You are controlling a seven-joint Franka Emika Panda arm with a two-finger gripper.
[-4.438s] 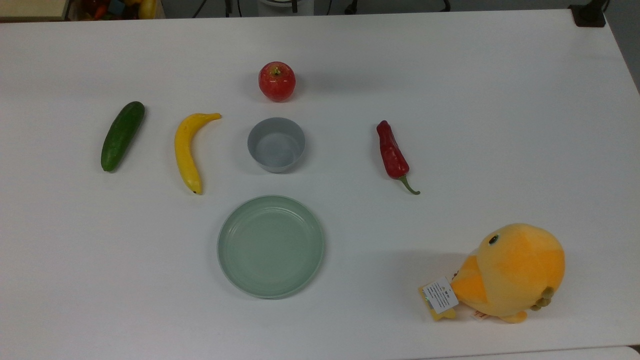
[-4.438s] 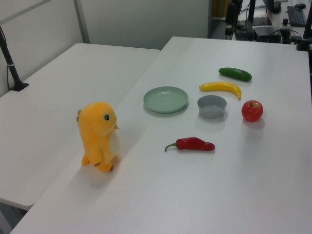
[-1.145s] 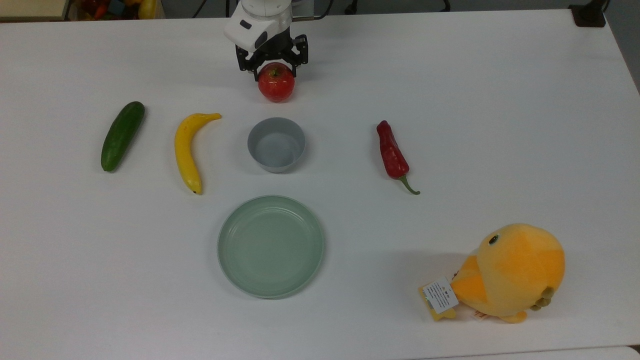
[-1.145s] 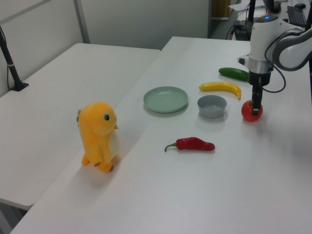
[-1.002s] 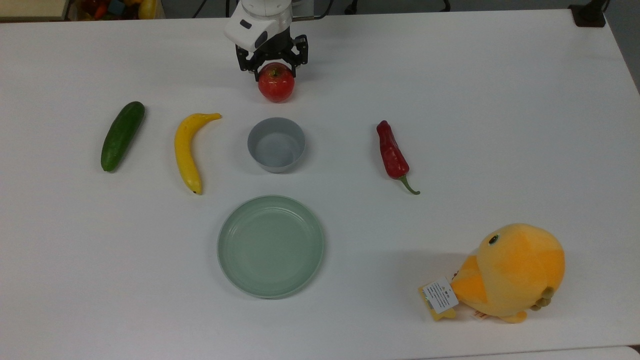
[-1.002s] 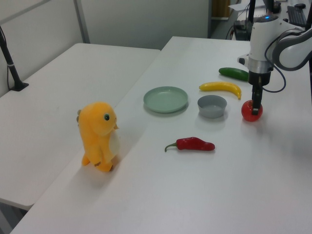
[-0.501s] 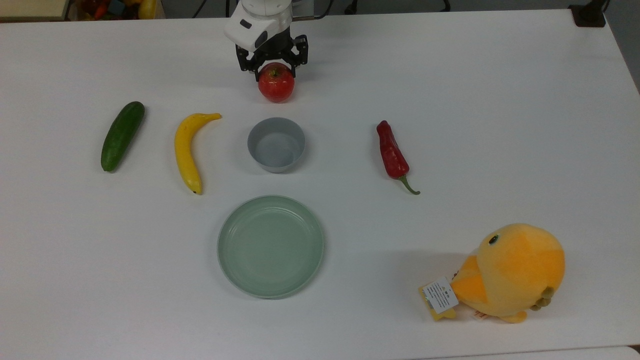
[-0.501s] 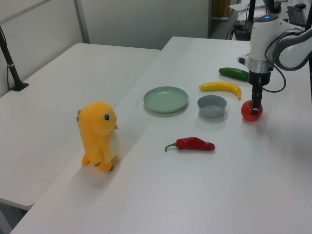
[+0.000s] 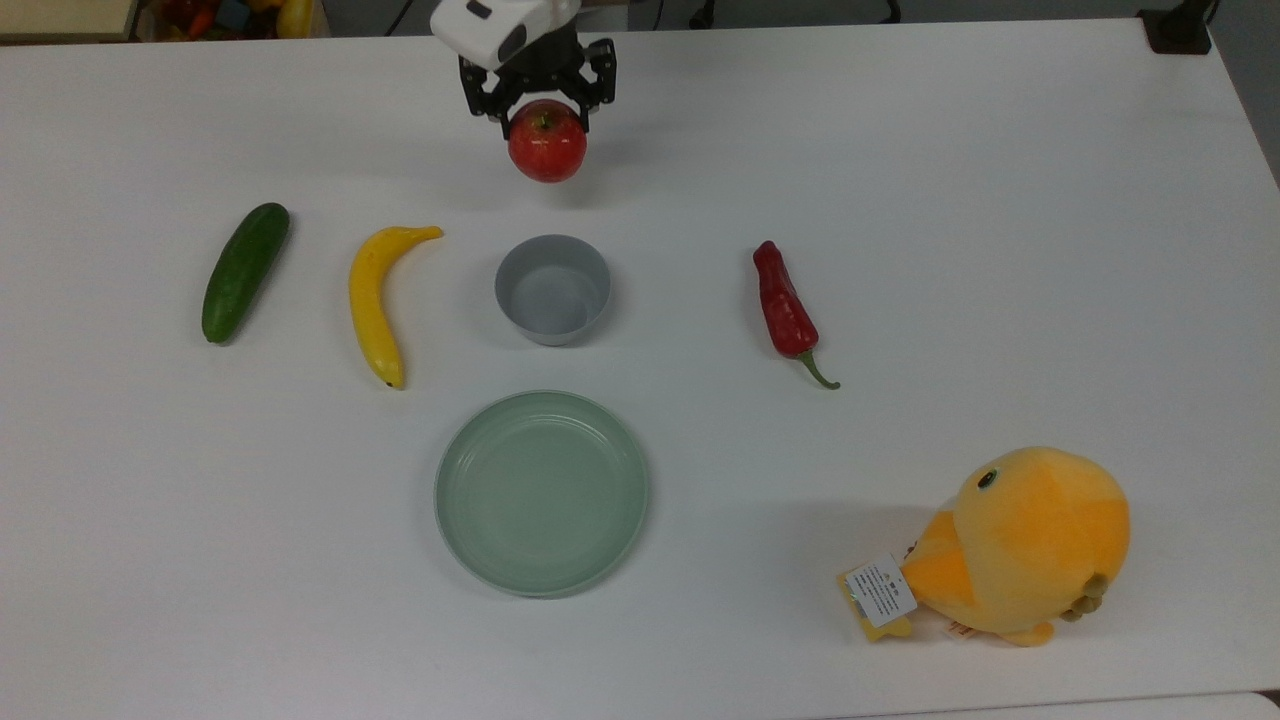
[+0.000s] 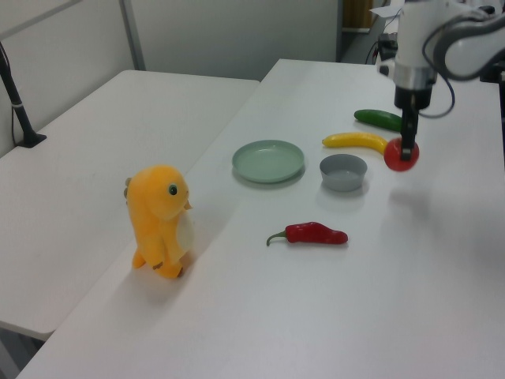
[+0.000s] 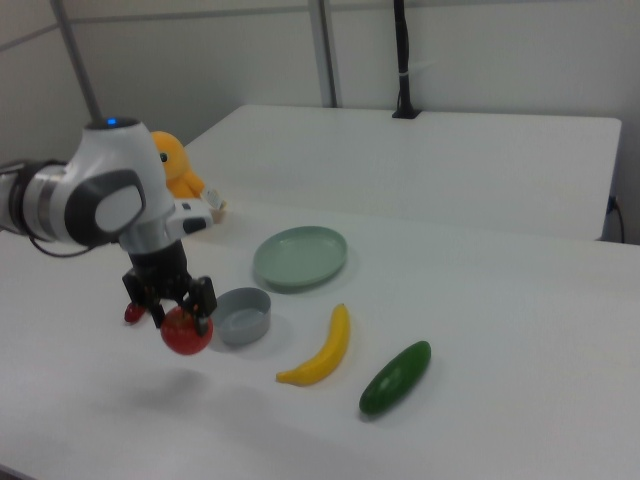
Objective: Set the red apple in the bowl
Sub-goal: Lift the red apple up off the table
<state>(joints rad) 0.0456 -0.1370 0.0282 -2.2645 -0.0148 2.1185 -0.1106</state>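
The pincer pinches the red apple by its upper part and holds it clear of the counter, its shadow lying on the surface beneath in the right view. The pincer's black fingers cover the apple's top sides, and the arm above is cut off at the top view's upper edge. The bowl stands empty just below the pincer in the top view, with the banana and chili pepper flanking the bowl.

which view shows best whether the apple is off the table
The right view: the apple hangs in the gripper clear above its shadow on the table. The left view also shows the apple lifted. In the top view the apple shows, but its height is hard to judge.
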